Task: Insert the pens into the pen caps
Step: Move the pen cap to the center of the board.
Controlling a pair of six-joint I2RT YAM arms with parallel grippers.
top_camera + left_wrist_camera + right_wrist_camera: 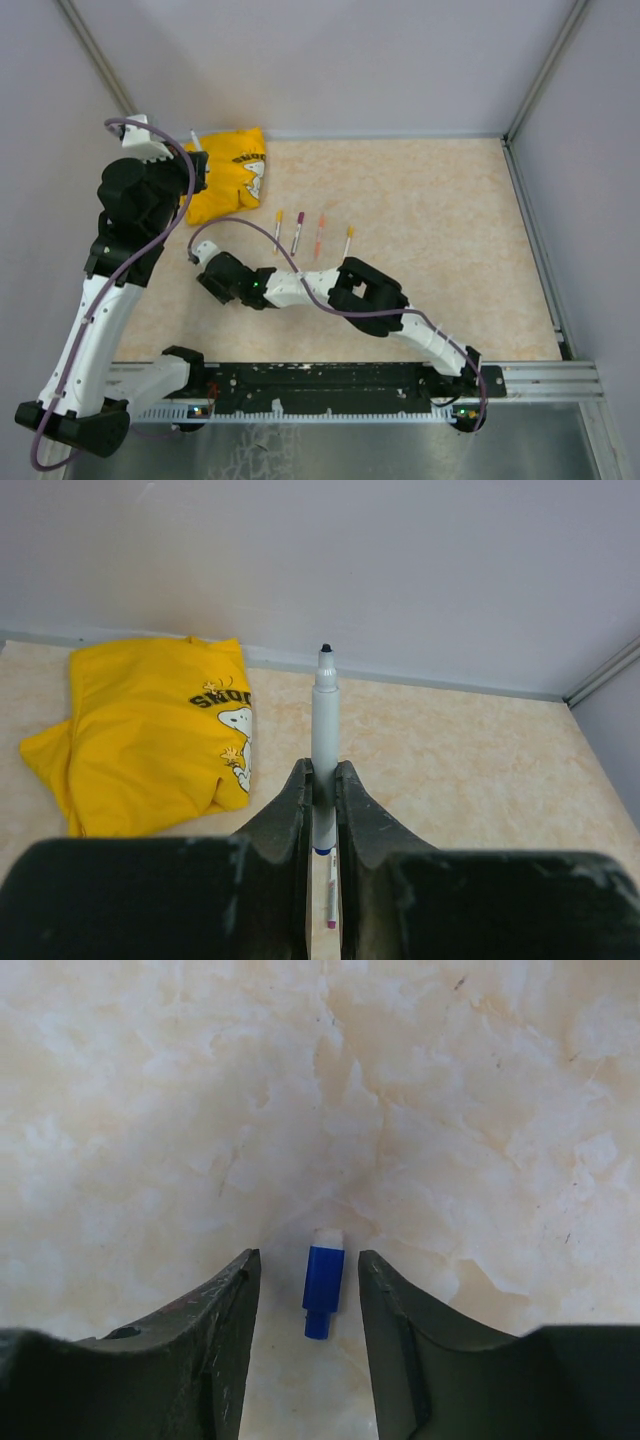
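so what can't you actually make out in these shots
Top view: the blue cap is hidden beneath the right gripper.
Left wrist view: the lower end of the pen is covered by the left gripper.
Top view: the row of pens is too small to show whether each is fully capped.

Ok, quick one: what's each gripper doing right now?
Left gripper: shut on a pen, tip pointing up.
Right gripper: open, jaws either side of the blue cap, not touching it.
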